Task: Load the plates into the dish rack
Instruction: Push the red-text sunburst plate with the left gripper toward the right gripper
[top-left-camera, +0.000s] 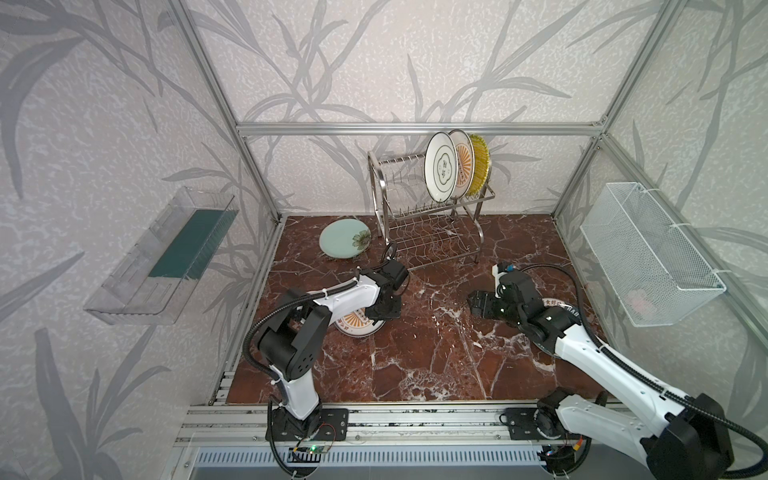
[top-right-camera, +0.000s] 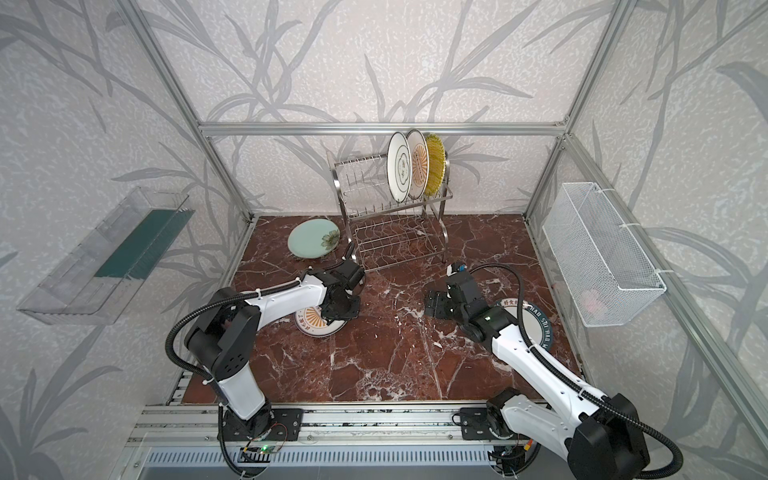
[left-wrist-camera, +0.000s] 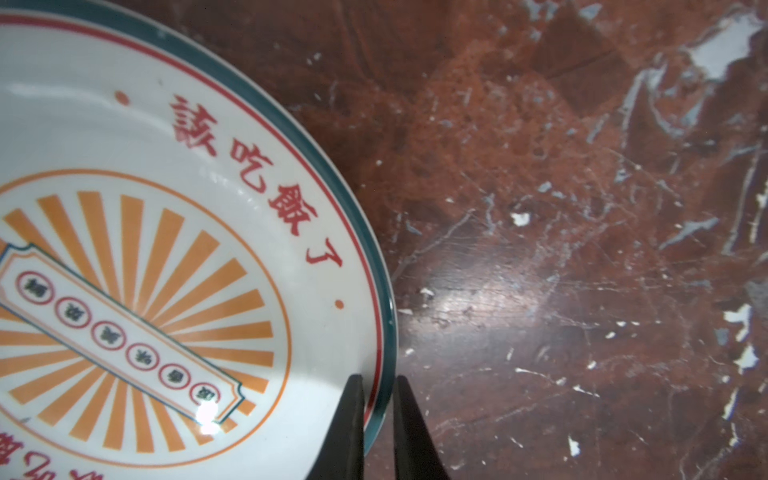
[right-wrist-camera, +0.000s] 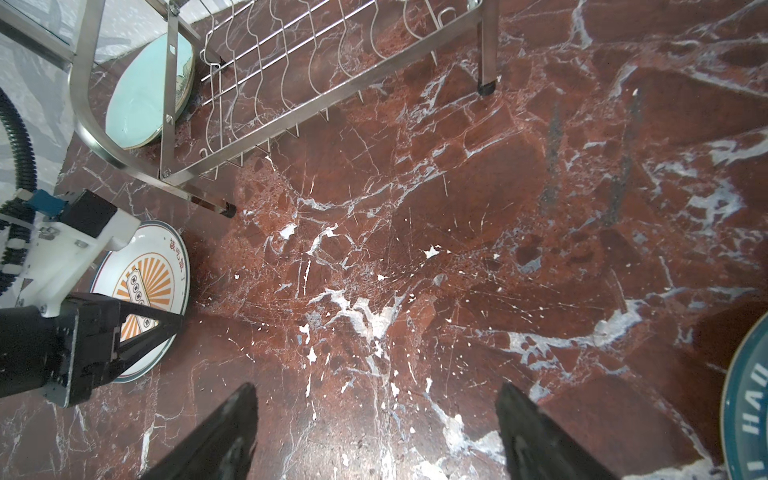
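Mounted high on the left wall: a clear plastic tray (top-left-camera: 166, 257). Lying flat on the marble floor (top-left-camera: 415, 365) at far left, just beside the dish rack (top-left-camera: 432, 245): a pale mint plate (top-left-camera: 345, 244). Pinching the teal rim of a sunburst plate (left-wrist-camera: 145, 291) at near left between the nearly pressed-together fingers of the left gripper (left-wrist-camera: 379, 384); lifted or resting, impossible to tell. Standing upright at the right end of the rack's upper tier: quatrefoil plate (top-left-camera: 440, 166), second sunburst plate (top-left-camera: 463, 164), yellow ribbed plate (top-left-camera: 480, 164). Hovering right of centre over bare marble with fingers spread wide, holding nothing: the right gripper (right-wrist-camera: 377, 388). Half hidden beneath the right arm (top-left-camera: 602, 357): the lettered plate (top-right-camera: 536, 324), on the floor. Fixed to the right wall: a white mesh basket (top-left-camera: 648, 257).
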